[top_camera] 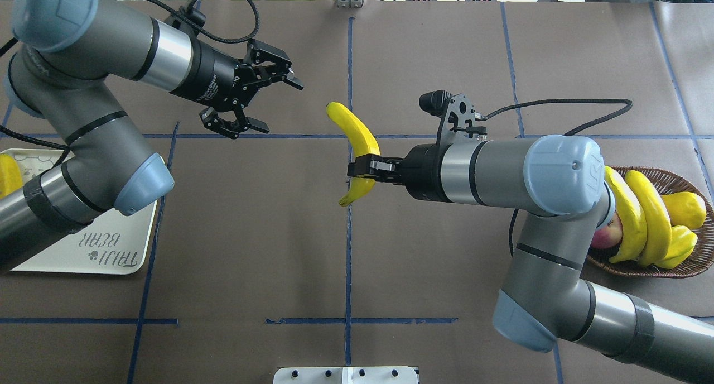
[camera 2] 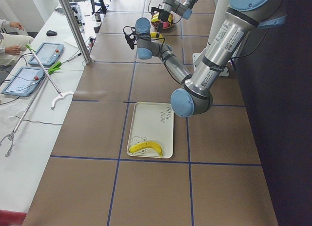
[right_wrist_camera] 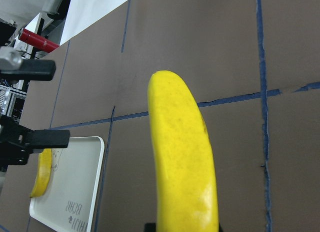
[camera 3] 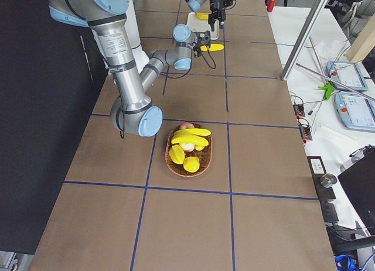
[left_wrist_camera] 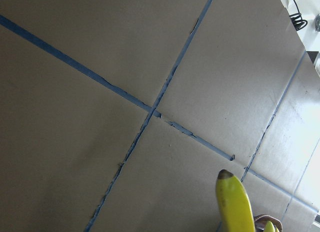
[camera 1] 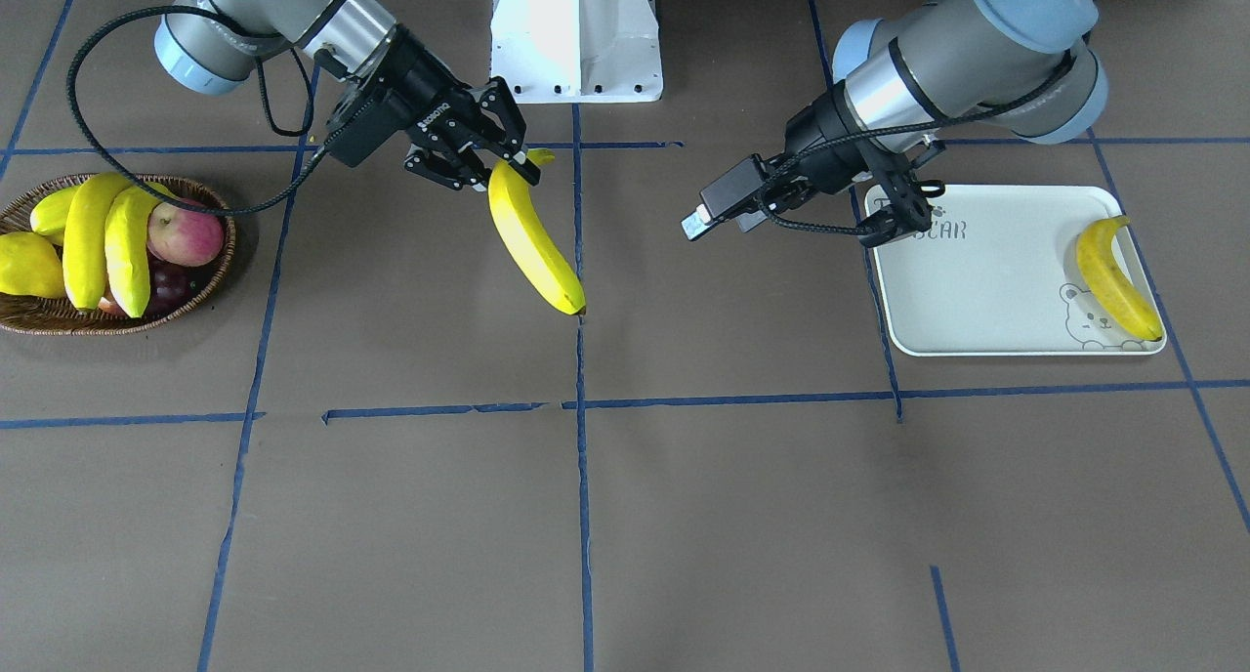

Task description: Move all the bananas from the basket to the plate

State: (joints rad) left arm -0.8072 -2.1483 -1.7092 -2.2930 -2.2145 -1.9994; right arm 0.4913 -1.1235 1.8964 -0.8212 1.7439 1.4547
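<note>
Overhead exterior view: right gripper (top_camera: 365, 171) clamps a long, glossy yellow banana (top_camera: 357, 135) near one end above the tabletop's middle. Left gripper (top_camera: 281, 108) gapes empty. It looks light, stiff and slick, so I'd grip mid-body.

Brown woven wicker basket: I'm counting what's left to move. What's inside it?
Two long yellow bananas, two plump yellow fruits, two red apples and dark grapes; whatever lies beneath them is covered.

Brown table (camera 1: 762, 535) crossed by blue tape lines (camera 1: 583, 516), red apples (camera 1: 186, 234), dark grapes (camera 1: 168, 283) and a plump yellow lemon-like fruit (camera 1: 24, 265) at nine o'clock of the front-facing view, white pedestal (camera 1: 576, 37) at twelve
</note>
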